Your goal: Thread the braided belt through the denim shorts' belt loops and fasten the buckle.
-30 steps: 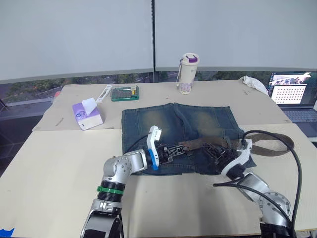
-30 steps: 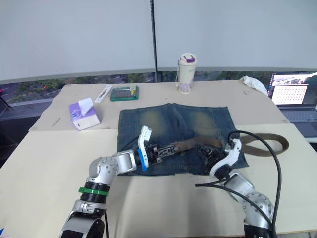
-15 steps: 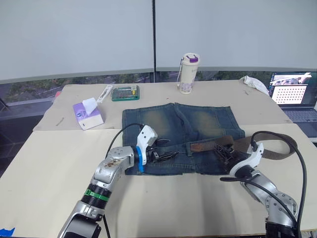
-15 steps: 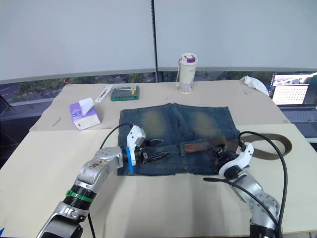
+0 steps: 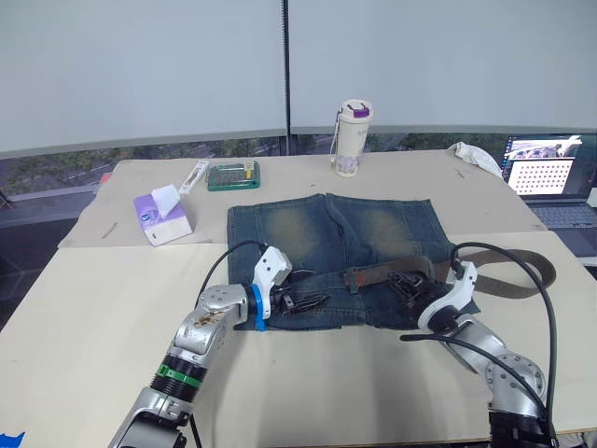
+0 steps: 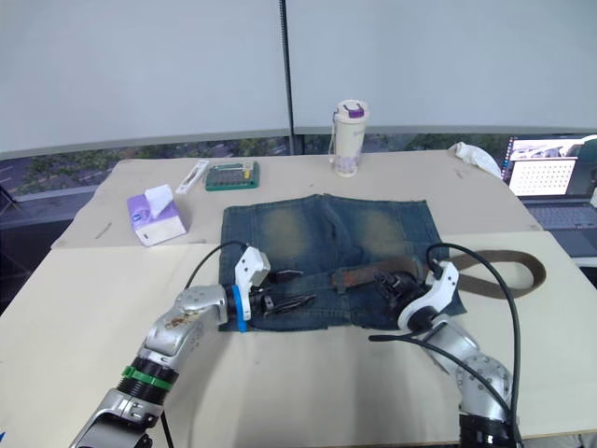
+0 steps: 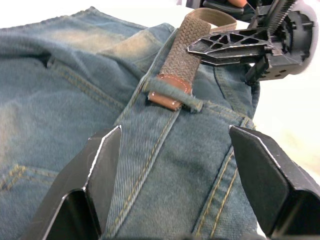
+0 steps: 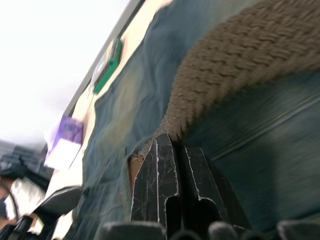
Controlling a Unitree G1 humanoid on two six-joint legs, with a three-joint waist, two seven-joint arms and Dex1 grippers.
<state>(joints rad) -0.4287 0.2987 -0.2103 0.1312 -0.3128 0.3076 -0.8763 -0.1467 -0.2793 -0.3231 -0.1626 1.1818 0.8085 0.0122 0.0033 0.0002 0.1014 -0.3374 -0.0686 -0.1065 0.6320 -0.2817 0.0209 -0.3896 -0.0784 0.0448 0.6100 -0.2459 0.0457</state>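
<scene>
Head view: you've got the denim shorts (image 5: 336,257) flat on the tabletop (image 5: 93,308), braided belt (image 5: 382,273) along the waistband, rest looping off to the right. L wrist view: your left gripper (image 7: 175,165) has fingers spread wide, empty, just short of a belt loop (image 7: 175,96) w/ the belt's leather tip through it. R wrist view: right gripper (image 8: 175,150) fingers pressed together against the belt.

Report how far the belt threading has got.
Done: the brown braided belt's leather tip sits under one denim belt loop on the blue denim shorts. In hand: the right gripper pinches the belt; the left gripper is open. Left: remaining loops and fastening; most belt trails off right.
</scene>
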